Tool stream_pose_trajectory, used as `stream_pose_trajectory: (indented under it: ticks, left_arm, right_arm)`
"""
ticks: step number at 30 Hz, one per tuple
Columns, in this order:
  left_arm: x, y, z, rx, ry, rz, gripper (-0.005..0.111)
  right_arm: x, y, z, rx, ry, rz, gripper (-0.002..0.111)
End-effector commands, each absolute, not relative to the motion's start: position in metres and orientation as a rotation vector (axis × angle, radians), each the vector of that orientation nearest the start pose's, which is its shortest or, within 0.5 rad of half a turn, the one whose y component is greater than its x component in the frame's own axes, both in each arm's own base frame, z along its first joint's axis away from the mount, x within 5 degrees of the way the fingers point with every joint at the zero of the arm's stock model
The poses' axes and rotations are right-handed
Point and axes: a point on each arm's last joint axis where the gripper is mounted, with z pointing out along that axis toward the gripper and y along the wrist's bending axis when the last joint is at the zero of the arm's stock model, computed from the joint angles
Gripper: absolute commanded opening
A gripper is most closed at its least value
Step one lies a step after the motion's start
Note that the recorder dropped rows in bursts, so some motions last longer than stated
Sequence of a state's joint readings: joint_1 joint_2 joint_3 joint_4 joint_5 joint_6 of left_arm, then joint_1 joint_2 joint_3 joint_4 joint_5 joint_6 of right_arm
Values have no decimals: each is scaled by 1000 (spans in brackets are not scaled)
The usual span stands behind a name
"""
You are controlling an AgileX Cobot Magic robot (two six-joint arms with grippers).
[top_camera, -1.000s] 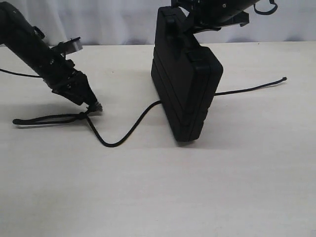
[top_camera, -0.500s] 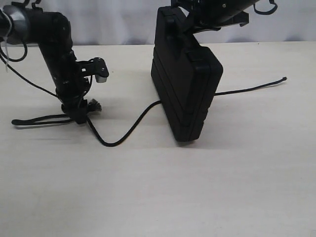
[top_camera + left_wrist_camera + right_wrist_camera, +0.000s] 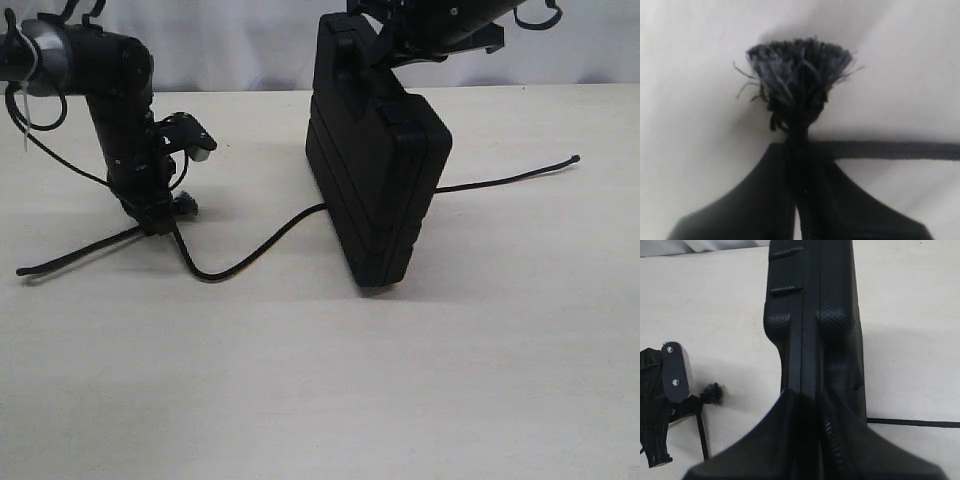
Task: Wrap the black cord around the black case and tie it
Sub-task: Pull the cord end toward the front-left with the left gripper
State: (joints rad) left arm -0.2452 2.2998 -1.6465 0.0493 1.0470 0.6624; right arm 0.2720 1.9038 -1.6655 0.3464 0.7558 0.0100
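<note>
The left claw [image 3: 797, 154] is closed on the black cord [image 3: 250, 255] and pinches it just under the frayed knot [image 3: 799, 75], close above the bench [image 3: 420, 400]. The right claw [image 3: 807, 396] is closed on the upper edge of the black case [image 3: 385, 190] and holds it standing on the bench, a little tilted. The cord lies on the bench, passes the foot of the case and comes out on the other side, where its plain end [image 3: 575, 158] lies well apart.

The pale tabletop [image 3: 400, 400] lies open along its whole near side. At centre the flat matte black plastic case [image 3: 385, 190] stands on edge, blocking passage. The thin black braided cord [image 3: 262, 250] trails low to both sides; the black-sleeved left arm [image 3: 125, 140] stands over its left stretch.
</note>
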Motion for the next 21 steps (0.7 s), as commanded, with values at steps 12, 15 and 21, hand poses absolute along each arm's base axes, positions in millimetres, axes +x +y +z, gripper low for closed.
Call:
stream_pose_trajectory:
  ticks: [12,15,21]
  left_arm:
    - [415,-69,93,343,3173,-912,0]
    - [404,-73,88,283,3177,-947,0]
    - [401,-67,75,-34,2934,-811,0]
  right_arm:
    - [416,132,276,-157,2548,452,4]
    - [416,132,276,-157,2548,452,4]
    - [416,132,276,-157,2548,452,4]
